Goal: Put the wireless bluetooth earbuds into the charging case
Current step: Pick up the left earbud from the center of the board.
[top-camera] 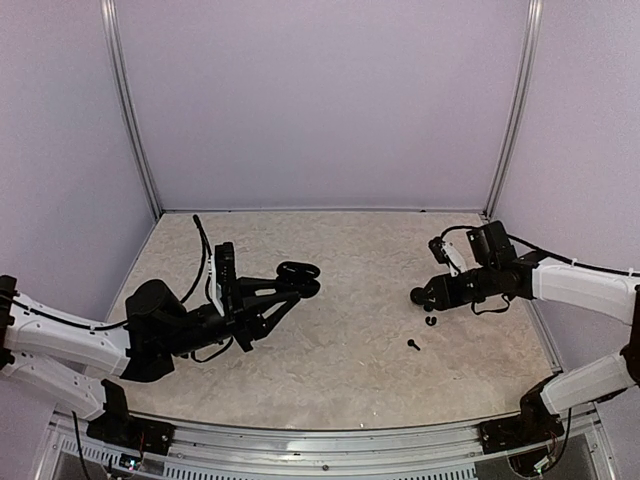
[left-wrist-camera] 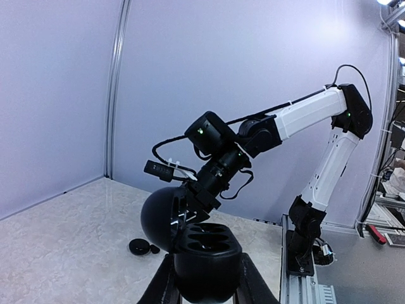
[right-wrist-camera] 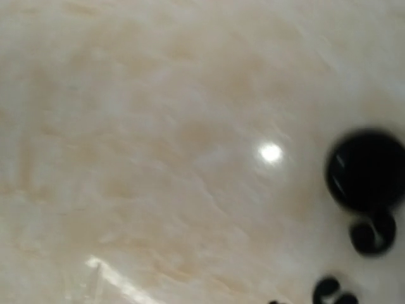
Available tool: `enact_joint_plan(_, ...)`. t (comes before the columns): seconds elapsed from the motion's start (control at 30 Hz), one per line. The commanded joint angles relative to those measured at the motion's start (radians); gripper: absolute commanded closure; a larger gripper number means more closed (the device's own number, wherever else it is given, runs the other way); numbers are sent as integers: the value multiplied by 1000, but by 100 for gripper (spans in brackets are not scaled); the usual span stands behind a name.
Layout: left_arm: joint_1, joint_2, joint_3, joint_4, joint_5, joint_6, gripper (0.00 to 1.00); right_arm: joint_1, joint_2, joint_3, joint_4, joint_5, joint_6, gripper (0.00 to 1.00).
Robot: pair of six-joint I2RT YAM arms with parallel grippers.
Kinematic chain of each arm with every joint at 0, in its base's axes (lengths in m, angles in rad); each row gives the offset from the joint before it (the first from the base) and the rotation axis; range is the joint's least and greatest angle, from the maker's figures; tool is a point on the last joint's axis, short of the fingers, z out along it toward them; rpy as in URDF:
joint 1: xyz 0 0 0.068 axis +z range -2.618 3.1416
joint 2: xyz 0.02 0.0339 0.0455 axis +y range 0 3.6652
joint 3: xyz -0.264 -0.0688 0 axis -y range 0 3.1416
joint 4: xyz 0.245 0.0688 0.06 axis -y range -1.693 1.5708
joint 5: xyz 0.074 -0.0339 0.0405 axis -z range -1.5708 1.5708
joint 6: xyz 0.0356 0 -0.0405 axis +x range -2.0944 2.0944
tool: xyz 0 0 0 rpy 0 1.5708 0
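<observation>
My left gripper (top-camera: pixel 300 279) is shut on the charging case (left-wrist-camera: pixel 205 253), a glossy black pebble held above the table. Its lid (left-wrist-camera: pixel 159 218) is open and its empty wells face up. One black earbud (top-camera: pixel 431 321) lies on the table at the right, and the other earbud (top-camera: pixel 413 344) lies just nearer. My right gripper (top-camera: pixel 424 295) hovers just beyond the first bud; its jaws are hidden. The right wrist view is blurred, shows none of its own fingers, and has one black bud (right-wrist-camera: pixel 367 170) at the right edge and another (right-wrist-camera: pixel 330 291) at the bottom. In the left wrist view a bud (left-wrist-camera: pixel 140 246) lies left of the case.
The marbled tabletop (top-camera: pixel 350 330) is walled in by lilac panels at the back and both sides. A metal rail (top-camera: pixel 330 455) runs along the near edge by the arm bases.
</observation>
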Motion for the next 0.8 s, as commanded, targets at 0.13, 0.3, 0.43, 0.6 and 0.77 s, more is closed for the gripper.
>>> enact_joint_plan(0.13, 9, 21, -34, 110, 28, 37, 91, -28, 2, -129, 136, 122, 155, 57)
enact_joint_plan(0.3, 8, 22, -73, 151, 125, 160, 91, -37, 33, -169, 170, 154, 175, 59)
enact_joint_plan(0.43, -2, 1, -81, 111, 178, 267, 92, -44, 54, -194, 176, 182, 179, 60)
enact_joint_plan(0.6, -33, -43, -70, -9, 181, 397, 94, -46, 89, -215, 195, 181, 178, 63)
enact_joint_plan(0.77, -46, -75, -60, -68, 178, 435, 95, -46, 131, -225, 215, 220, 160, 65)
